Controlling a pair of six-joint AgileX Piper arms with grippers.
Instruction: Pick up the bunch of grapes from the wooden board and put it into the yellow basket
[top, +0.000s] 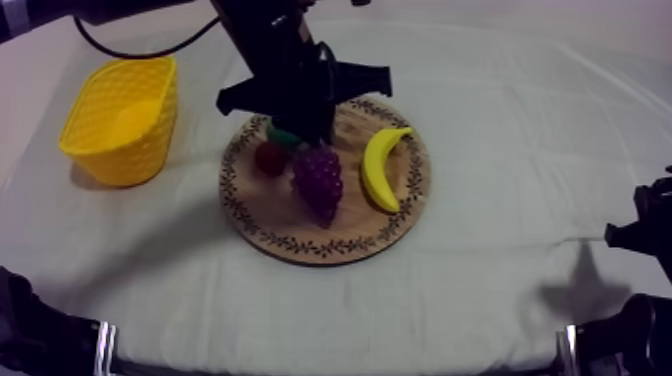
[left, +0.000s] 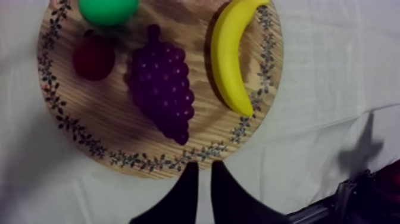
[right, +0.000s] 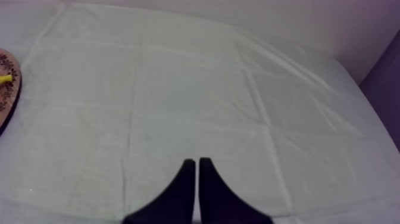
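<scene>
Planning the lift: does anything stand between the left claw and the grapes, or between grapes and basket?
Nothing visible between left claw and grapes. The small red fruit and pear lie beside the grapes toward the basket; a lifted carry should clear them.

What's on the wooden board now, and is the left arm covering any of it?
On it: bunch of grapes mid-board, banana and small red fruit either side, green fruit at the far rim. From above, the left arm covers most of that fruit and the wooden board beyond.
</scene>
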